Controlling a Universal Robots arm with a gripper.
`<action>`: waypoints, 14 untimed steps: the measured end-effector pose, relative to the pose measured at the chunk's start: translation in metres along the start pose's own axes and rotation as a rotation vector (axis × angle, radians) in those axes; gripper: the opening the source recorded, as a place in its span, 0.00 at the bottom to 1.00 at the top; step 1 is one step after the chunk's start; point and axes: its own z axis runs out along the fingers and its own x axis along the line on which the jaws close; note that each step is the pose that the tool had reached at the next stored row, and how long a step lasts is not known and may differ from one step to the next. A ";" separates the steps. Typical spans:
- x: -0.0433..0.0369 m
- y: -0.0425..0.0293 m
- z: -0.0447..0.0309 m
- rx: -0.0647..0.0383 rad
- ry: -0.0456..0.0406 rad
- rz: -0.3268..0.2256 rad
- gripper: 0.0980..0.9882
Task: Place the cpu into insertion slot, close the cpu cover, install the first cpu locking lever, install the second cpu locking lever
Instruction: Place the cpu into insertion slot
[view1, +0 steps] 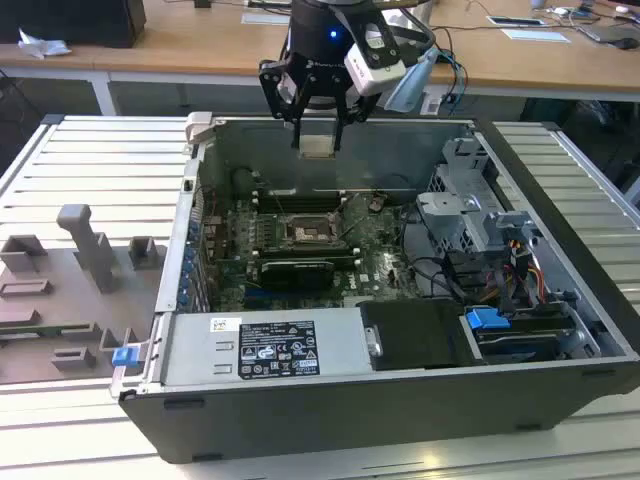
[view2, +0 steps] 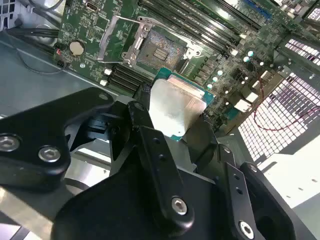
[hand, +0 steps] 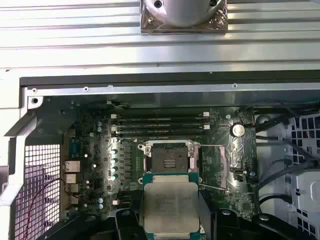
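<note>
My gripper (view1: 318, 132) hangs above the back wall of the open computer case, shut on the cpu (view1: 318, 144), a pale silver square chip held flat between the fingers. In both wrist views the cpu (view2: 175, 106) (hand: 170, 204) sits in the gripper (view2: 172, 117) (hand: 170, 217), well above the green motherboard (view1: 375, 250). The insertion slot (view1: 305, 232) (view2: 160, 49) (hand: 169, 160) lies bare and dark below. The cpu cover (view2: 136, 44) stands raised at one side of the slot. Thin wire levers (view2: 107, 39) (hand: 220, 165) are swung out beside it.
Long memory slots (hand: 160, 125) run beside the socket. A black graphics card (view1: 290, 272), a labelled power supply (view1: 265, 345), a drive cage (view1: 480, 215) and cables (view1: 440, 275) crowd the case. Grey fixtures (view1: 90, 250) stand on the ribbed table at the exterior view's left.
</note>
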 end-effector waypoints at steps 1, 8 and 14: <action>0.0000 0.0000 0.0000 0.000 0.0000 0.000 0.48; 0.0000 0.0000 0.0002 -0.001 -0.0030 0.034 0.48; 0.0000 0.0000 0.0004 -0.001 -0.0065 0.073 0.48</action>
